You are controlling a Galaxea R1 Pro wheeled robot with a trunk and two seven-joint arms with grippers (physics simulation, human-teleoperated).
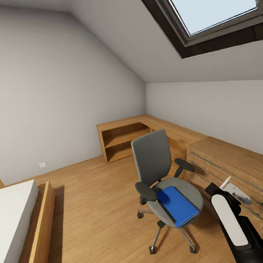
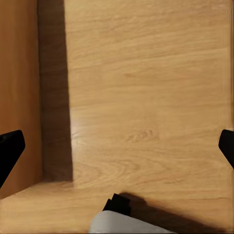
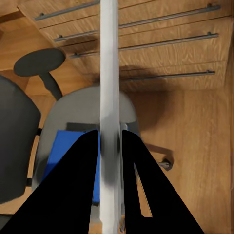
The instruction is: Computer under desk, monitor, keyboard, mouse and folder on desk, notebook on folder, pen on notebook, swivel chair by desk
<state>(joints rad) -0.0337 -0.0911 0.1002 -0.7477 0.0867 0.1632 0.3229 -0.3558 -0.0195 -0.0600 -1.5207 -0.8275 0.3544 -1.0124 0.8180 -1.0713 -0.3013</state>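
From the head camera we see the attic bedroom: sloped grey-white walls, a black-framed skylight (image 1: 212, 11) and a light wood plank floor (image 1: 94, 207). The grey fabric swivel chair with black armrests and a chrome castor base (image 1: 152, 161) stands near the low light-wooden cabinets (image 1: 231, 162) that run along the wall. The flat bright-blue folder with a dark spine edge (image 1: 179, 205) lies on its seat. At the left edge is a white bed in a wooden frame (image 1: 15, 223). Our right arm rises from the lower right, its right tool (image 1: 233, 189) carrying a thin white pen-shaped object above the drawer fronts, just beside the chair.

In the left wrist view the left tool (image 2: 117, 146) hangs wide open over bare floor, its two black fingertips (image 2: 9, 148) at opposite edges, holding nothing.

In the right wrist view the right tool (image 3: 110, 146) is closed on the thin white pen-shaped object, seen lengthwise. It looks like the pen, though we cannot confirm that. Below it sit the chair seat and the blue folder, with the drawer rails beyond.

We judge the folder step to be in hand: it has yet to leave the chair. The black-topped desk is out of view here. Next we need the free left tool brought over the seat to lift the folder flat, then a turn towards the desk.
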